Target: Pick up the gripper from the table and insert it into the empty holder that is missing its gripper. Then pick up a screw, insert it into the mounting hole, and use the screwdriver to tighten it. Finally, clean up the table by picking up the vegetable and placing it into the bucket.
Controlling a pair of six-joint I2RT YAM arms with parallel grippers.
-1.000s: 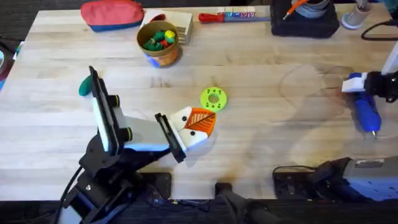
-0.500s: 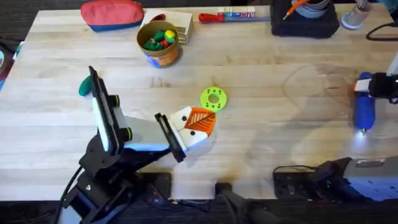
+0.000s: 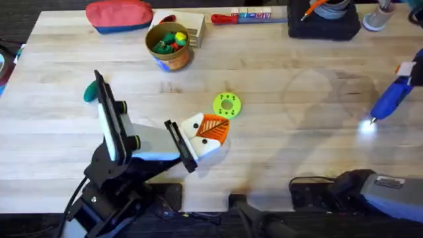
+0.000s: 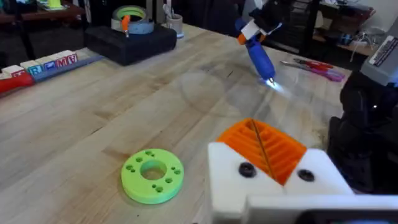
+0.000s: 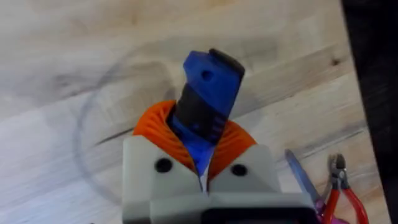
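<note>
Two arms: left low at tabletop [image 3: 277, 165] front, right at far right edge.
Right jaws [image 5: 202, 158]: clamped on screwdriver [image 3: 390, 100], lifted, tilted, tip lit.
Left jaws [image 4: 270, 155]: orange pads pressed together beside green disc [image 3: 227, 104].
Vegetable [image 3: 90, 93]: left side.
Bucket [image 3: 170, 45]: far side.

my bench: a pale wood-plank table [image 3: 277, 152], grain running lengthwise, faint ring marks on it. dark floor past its edges; behind, dim cluttered shelving [image 4: 323, 25].
</note>
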